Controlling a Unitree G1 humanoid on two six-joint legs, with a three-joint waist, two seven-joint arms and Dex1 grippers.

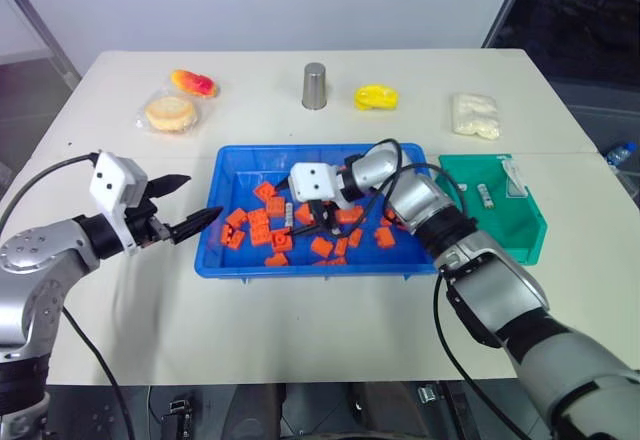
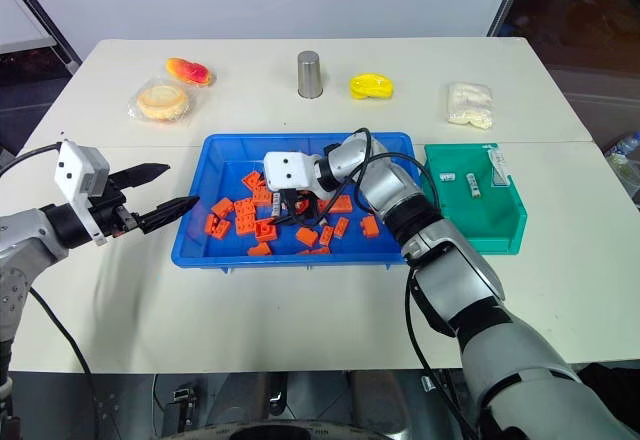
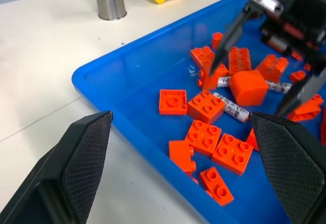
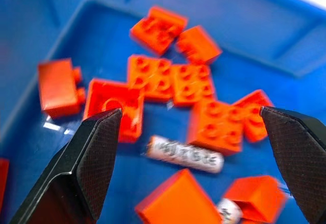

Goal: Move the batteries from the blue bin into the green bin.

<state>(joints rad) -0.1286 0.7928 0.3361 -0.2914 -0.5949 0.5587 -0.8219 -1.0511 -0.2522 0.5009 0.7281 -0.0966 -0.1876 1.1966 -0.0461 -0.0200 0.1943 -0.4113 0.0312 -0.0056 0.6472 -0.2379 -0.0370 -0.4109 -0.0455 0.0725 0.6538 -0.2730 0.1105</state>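
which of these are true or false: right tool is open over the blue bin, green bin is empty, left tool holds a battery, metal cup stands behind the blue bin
1. The right tool is open over the blue bin. True.
2. The green bin is empty. False: batteries already lie in it.
3. The left tool holds a battery. False: it is open and empty, beside the blue bin.
4. The metal cup stands behind the blue bin. True.

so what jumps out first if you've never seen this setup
The blue bin mid-table, littered with orange blocks, where the right gripper hangs open over a battery. Beside it on the robot's right stands the green bin; the left gripper waits open at the blue bin's left rim.
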